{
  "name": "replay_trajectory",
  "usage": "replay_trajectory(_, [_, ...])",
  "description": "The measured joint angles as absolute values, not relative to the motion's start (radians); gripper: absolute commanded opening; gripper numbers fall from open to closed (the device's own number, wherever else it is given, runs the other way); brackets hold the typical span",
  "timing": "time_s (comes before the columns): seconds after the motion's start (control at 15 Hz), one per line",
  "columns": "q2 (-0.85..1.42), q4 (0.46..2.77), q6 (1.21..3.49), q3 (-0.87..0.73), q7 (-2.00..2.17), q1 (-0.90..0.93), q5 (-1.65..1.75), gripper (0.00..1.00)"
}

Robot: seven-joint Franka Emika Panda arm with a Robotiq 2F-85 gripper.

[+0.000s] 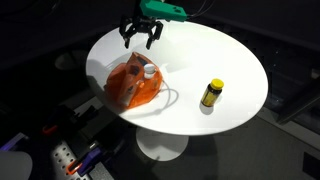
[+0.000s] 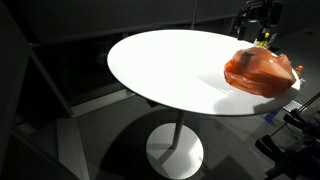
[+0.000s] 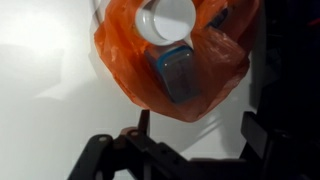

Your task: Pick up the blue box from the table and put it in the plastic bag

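okay, far left of the tabletop in an exterior view: the orange plastic bag (image 1: 130,85) lies slumped and crumpled on the white surface. in the wrist view i'm looking down into it. the blue box (image 3: 176,72) is inside the bag, showing through the orange film. a white round piece (image 3: 165,18) sits right beside it at the bag's mouth, and i can't tell what that piece is.

moving right, the gripper (image 1: 141,40) hangs above the table just behind the bag. its jaws are spread wide with nothing between them.

further right a dark bottle (image 1: 211,94) with a yellow cap stands upright, well apart from the bag.

the table (image 1: 235,60) is round and white, on a single pedestal (image 2: 176,150). the room around it is dark, with some gear low in the corner that's too dim for me to read.
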State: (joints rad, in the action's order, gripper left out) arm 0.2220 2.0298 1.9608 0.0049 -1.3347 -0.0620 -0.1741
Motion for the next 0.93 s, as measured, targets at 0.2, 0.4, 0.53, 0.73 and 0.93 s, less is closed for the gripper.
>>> replay_trajectory(0.2, [0.184, 1.995, 1.861, 0.002, -1.343, -0.086, -0.202, 1.0])
replay_trajectory(0.4, [0.152, 1.943, 1.752, -0.01, -1.342, -0.102, -0.247, 1.0])
replay_trajectory(0.53, [0.142, 1.905, 1.703, -0.018, -1.316, -0.105, -0.259, 1.0])
replay_trajectory(0.73, [0.124, 1.859, 1.657, -0.025, -1.214, -0.104, -0.259, 1.0])
replay_trajectory(0.93, [0.089, 1.837, 1.644, -0.026, -1.066, -0.1, -0.233, 1.0])
